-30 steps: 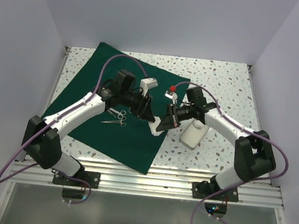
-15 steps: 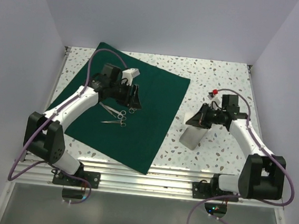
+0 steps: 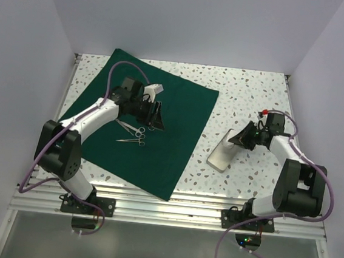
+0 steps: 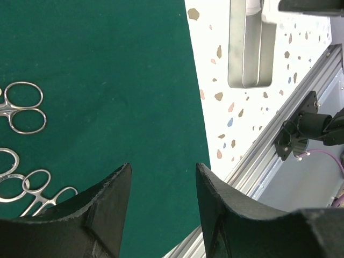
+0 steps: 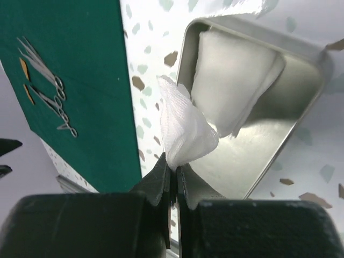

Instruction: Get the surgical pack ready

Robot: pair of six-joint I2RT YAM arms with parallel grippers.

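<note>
The dark green drape lies flat on the left half of the table. Steel scissors and forceps rest on it side by side; their ring handles show in the left wrist view. My left gripper hovers over the drape just right of them, open and empty. The steel tray sits on the bare table right of the drape, with white gauze in it. My right gripper is shut on another gauze square, held above the tray's rim.
White walls close in the speckled table on three sides. An aluminium rail runs along the near edge, just past the drape's near corner. The right arm's base stands close to the tray.
Both grippers were together at the drape's right edge. The left drew back over the drape and opened. The right swung right to the tray, still shut.
</note>
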